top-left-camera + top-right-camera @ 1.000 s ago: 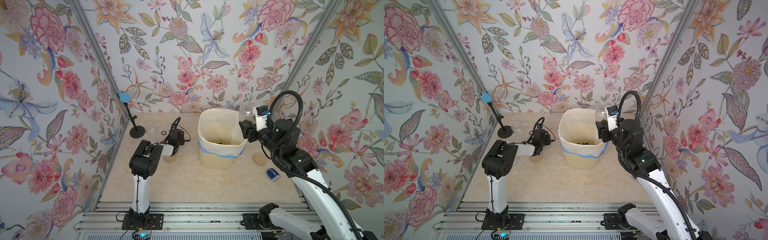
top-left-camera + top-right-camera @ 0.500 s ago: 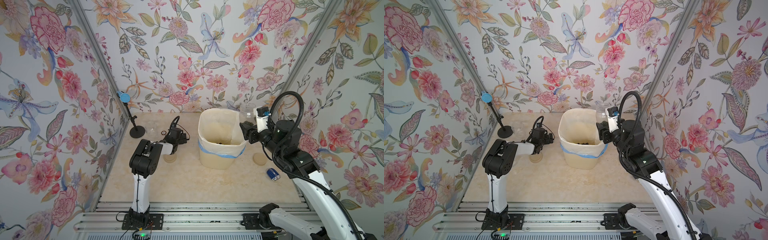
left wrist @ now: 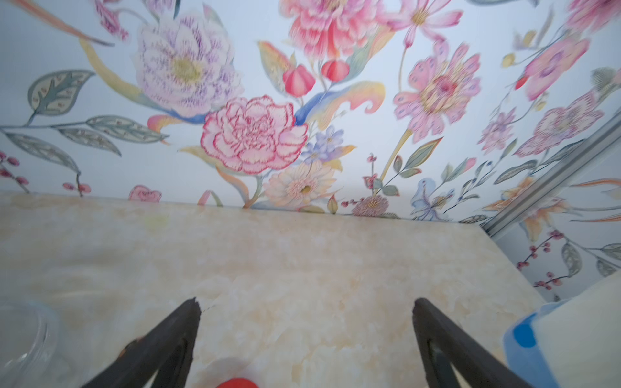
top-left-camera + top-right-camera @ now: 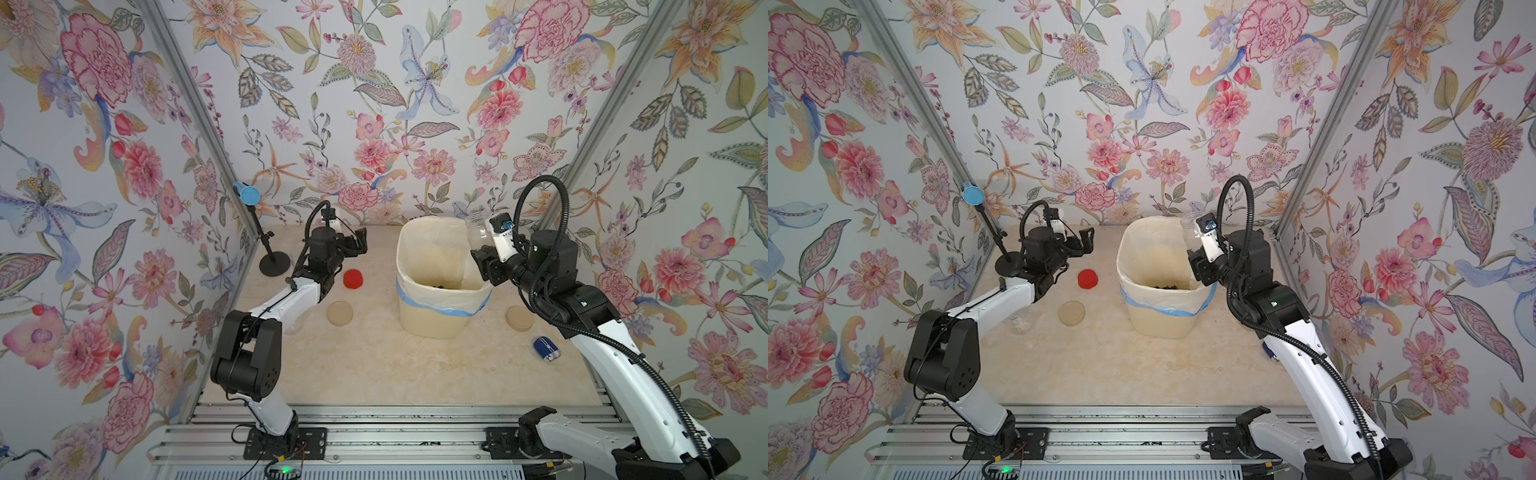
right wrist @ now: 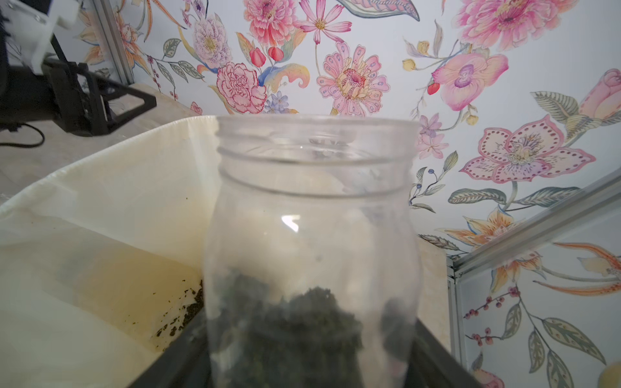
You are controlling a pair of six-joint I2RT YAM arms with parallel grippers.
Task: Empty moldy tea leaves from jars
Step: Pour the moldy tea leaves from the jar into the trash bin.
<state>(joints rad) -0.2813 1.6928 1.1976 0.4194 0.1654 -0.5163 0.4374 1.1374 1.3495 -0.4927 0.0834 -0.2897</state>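
My right gripper [image 4: 484, 255] is shut on an open clear jar [image 4: 478, 226] [image 4: 1190, 226], held upright at the right rim of the cream bin [image 4: 436, 307] [image 4: 1158, 311]. The right wrist view shows that jar [image 5: 312, 201] with dark tea leaves [image 5: 295, 329] heaped at its bottom. More tea leaves [image 4: 440, 286] [image 5: 188, 309] lie inside the bin. My left gripper [image 4: 353, 245] [image 3: 306, 302] hangs open and empty over the table, left of the bin. A red cap [image 4: 353, 278] [image 4: 1087, 278] [image 3: 237, 383] lies on the table just below it.
Two beige lids [image 4: 340, 313] [image 4: 519, 318] lie flat either side of the bin. An empty clear jar [image 4: 1021, 322] stands by my left forearm, and a glass rim [image 3: 23, 336] shows beside the left fingers. A black stand [image 4: 274, 262] is at back left, a blue object [image 4: 546, 349] at front right.
My left gripper has opened and risen well up; the red cap now lies free on the table. The right arm with its jar has barely moved.
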